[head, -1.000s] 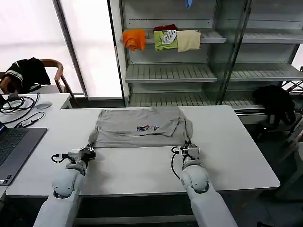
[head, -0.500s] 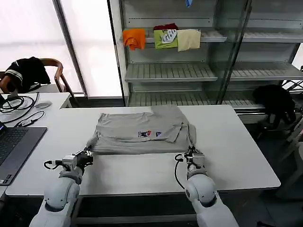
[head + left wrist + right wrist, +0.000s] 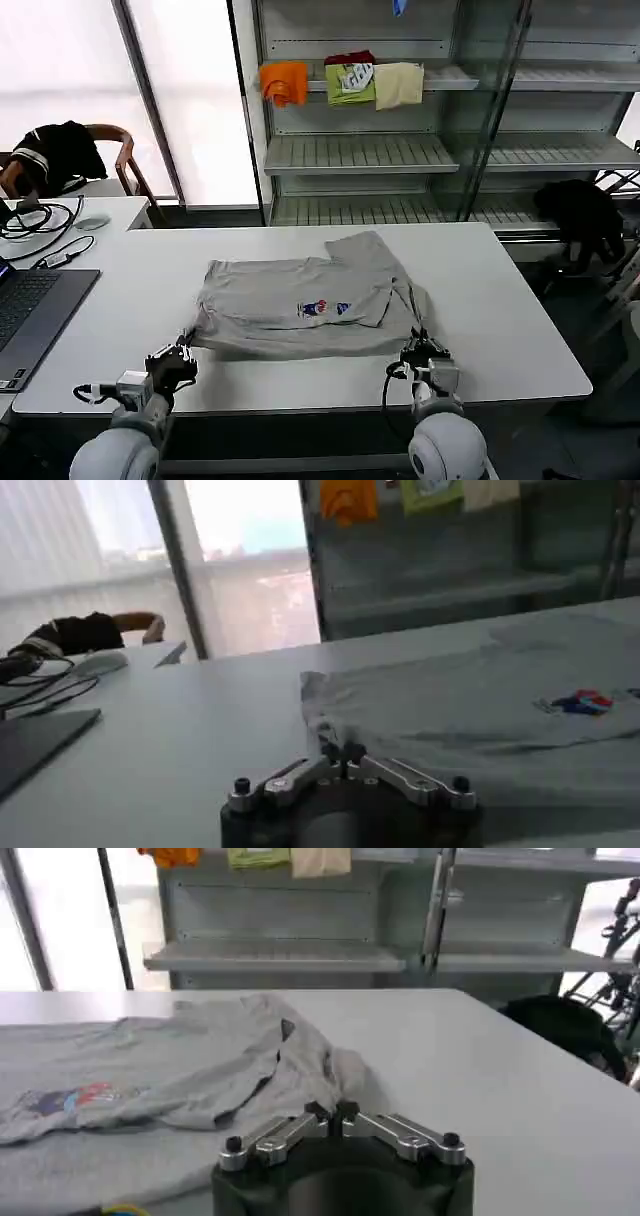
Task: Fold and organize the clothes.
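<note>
Both hands pinch T-shirt [image 3: 300,305] near-edge corners on table [image 3: 500,330]: left hand [image 3: 183,352] clamped on left corner, right hand [image 3: 422,345] on right.

- The T-shirt [image 3: 300,300] was light grey, with a small red, white and blue chest print [image 3: 327,309].
- The surface [image 3: 510,320] was pale grey-white.
- Shelf cloths were orange [image 3: 284,82], green [image 3: 351,84] and cream [image 3: 399,84].
- The laptop [image 3: 30,310] was dark grey.
</note>
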Robot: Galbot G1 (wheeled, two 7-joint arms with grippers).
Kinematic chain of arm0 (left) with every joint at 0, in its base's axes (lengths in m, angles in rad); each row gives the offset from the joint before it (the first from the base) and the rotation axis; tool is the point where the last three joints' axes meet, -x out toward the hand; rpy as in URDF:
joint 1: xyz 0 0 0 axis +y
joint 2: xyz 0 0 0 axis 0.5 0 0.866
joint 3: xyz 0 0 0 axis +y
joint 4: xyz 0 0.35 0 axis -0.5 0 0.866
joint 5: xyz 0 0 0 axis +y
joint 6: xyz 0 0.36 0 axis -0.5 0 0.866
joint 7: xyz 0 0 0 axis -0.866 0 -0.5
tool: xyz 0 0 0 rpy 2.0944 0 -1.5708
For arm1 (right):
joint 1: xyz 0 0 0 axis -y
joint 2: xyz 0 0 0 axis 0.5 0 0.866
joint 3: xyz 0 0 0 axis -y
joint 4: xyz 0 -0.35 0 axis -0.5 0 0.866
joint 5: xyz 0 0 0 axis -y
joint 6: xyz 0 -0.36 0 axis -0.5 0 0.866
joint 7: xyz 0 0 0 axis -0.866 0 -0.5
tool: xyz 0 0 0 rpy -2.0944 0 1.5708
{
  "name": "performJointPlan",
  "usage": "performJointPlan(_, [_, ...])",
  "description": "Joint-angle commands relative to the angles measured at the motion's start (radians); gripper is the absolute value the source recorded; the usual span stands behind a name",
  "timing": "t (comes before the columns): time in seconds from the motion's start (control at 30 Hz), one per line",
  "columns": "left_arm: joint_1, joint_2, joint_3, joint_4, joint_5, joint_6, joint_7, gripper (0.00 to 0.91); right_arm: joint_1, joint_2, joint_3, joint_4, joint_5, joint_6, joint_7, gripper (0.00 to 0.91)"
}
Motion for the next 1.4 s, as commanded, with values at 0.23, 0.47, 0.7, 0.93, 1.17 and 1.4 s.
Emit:
performJointPlan(0.23, [0.169,-0.026,-0.018,-0.092,0.018,-0.013,0.006,0.02,-0.184,-0.039,0.016,0.089,-0.003,0.034,0.003,0.0])
performJointPlan(0.47, [0.195,-0.032,-0.024,-0.074,0.034,-0.032,0.014,0.02,-0.201,-0.047,0.014,0.072,-0.021,0.054,-0.015,0.101])
performJointPlan(0.7, [0.217,-0.037,-0.033,-0.095,0.045,-0.025,0.017,0.907,-0.228,-0.05,0.012,0.082,-0.041,0.066,-0.007,0.907])
performJointPlan(0.93, [0.241,-0.04,-0.048,-0.138,0.038,-0.028,0.018,0.907,-0.263,-0.054,0.058,0.134,-0.015,0.096,0.013,0.907])
performJointPlan(1.17, [0.233,-0.047,-0.075,-0.248,0.014,-0.022,0.013,0.907,-0.225,-0.036,0.118,0.202,0.021,0.088,0.034,0.907])
performJointPlan(1.4, [0.166,-0.008,-0.176,-0.305,-0.055,0.006,0.019,0.907,-0.101,-0.04,0.255,0.211,0.1,0.039,-0.017,0.907])
